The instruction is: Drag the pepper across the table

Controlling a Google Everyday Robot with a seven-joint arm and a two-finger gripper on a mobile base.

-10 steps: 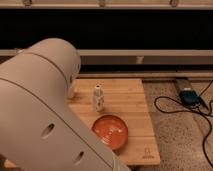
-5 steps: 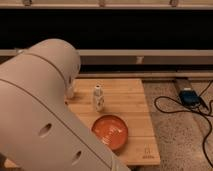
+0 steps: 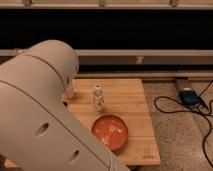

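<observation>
The pepper is not in view; it may be hidden behind my arm. The light wooden table (image 3: 130, 100) lies in the middle of the view, with a small dark logo at its near right corner (image 3: 146, 156). My large white arm (image 3: 45, 110) fills the left half of the view and covers the table's left part. The gripper is out of view, beyond or behind the arm.
A round orange bowl (image 3: 109, 131) sits on the near part of the table. A small white bottle (image 3: 98, 98) stands upright behind it. A pale object (image 3: 69, 90) shows at the arm's edge. A blue device (image 3: 189, 96) and black cables (image 3: 172, 107) lie on the floor at right.
</observation>
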